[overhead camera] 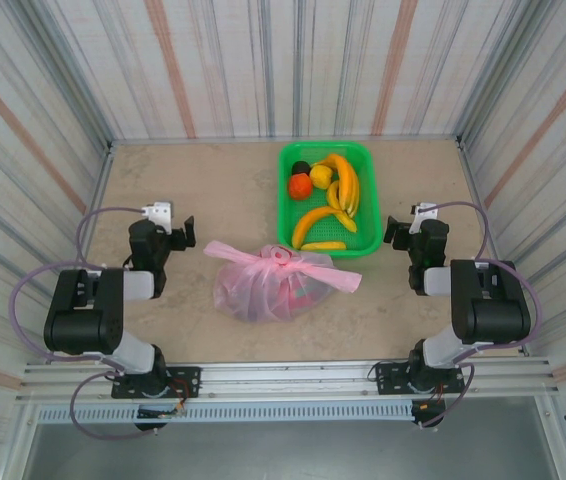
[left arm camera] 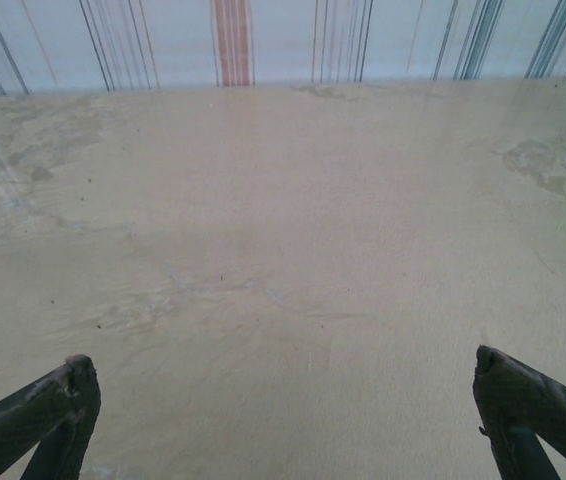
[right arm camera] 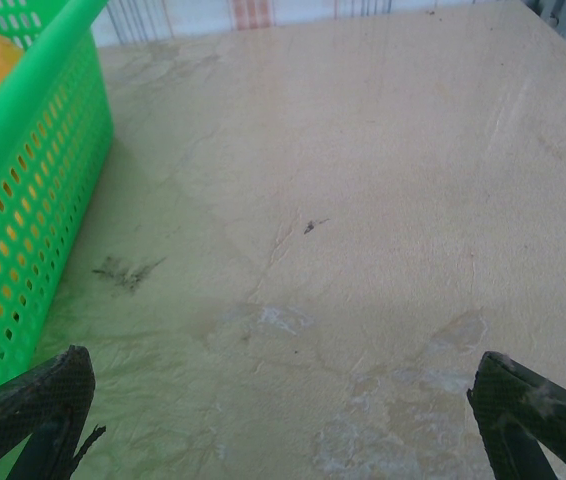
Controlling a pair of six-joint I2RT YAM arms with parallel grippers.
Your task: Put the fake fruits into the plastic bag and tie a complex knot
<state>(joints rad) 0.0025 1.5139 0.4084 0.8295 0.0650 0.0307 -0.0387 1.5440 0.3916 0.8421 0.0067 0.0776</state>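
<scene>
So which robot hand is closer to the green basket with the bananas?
The right gripper. It sits just beside the right wall of the green basket. The left gripper is much farther off, out on the table to the basket's left.

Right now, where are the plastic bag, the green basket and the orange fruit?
plastic bag [overhead camera: 248, 290], top external view, middle of its body.
green basket [overhead camera: 325, 147], top external view, far rim.
orange fruit [overhead camera: 300, 186], top external view, its centre.

Robotics lab test cell: a beige tabletop boxed in by striped walls, a cabled left arm and right arm bolted to an aluminium rail.
</scene>
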